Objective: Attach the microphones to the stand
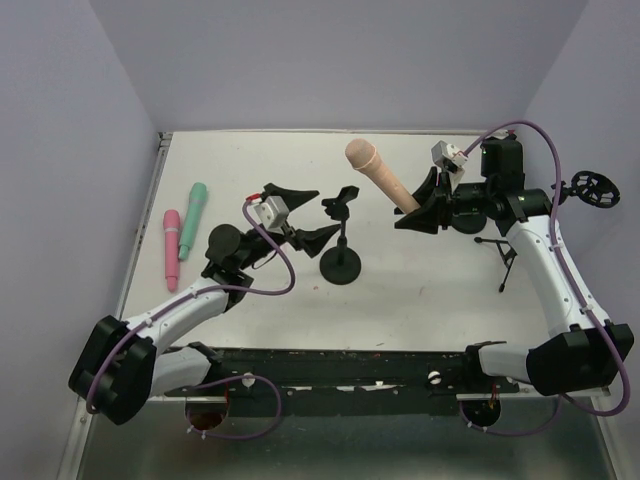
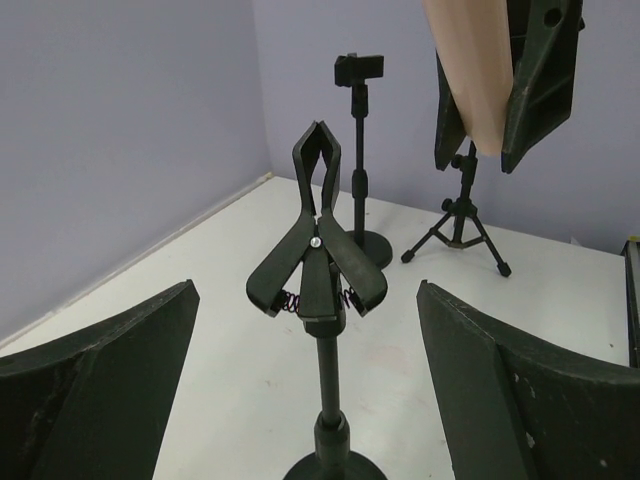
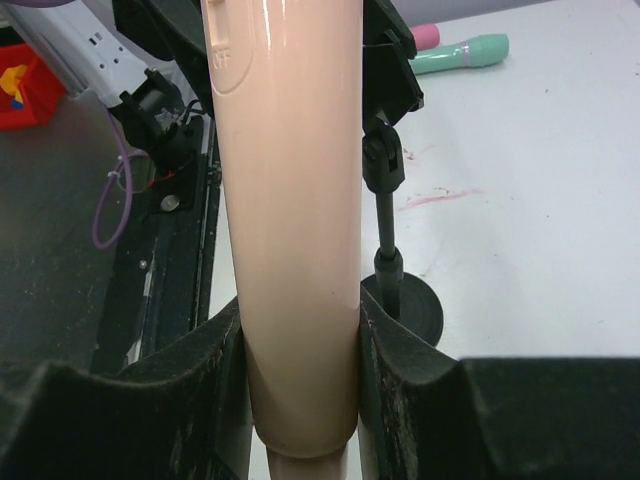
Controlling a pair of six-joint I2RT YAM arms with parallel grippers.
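The peach-tan microphone (image 1: 375, 170) is tilted above the table, its handle clamped in my shut right gripper (image 1: 418, 205); it also fills the right wrist view (image 3: 290, 200), between the fingers (image 3: 400, 370). The black round-base stand (image 1: 341, 265) is in the middle of the table, its spring clip (image 2: 317, 250) closed and empty. My left gripper (image 1: 315, 212) is open and empty just left of the clip; in the left wrist view its fingers (image 2: 100, 380) flank the stand pole. The pink microphone (image 1: 171, 248) and the mint green microphone (image 1: 192, 218) lie side by side at far left.
A black tripod stand (image 1: 505, 255) is under the right arm and also shows in the left wrist view (image 2: 458, 225). A second round-base stand (image 2: 360, 150) is to the right of the clip. A black round part (image 1: 592, 188) is at the right wall.
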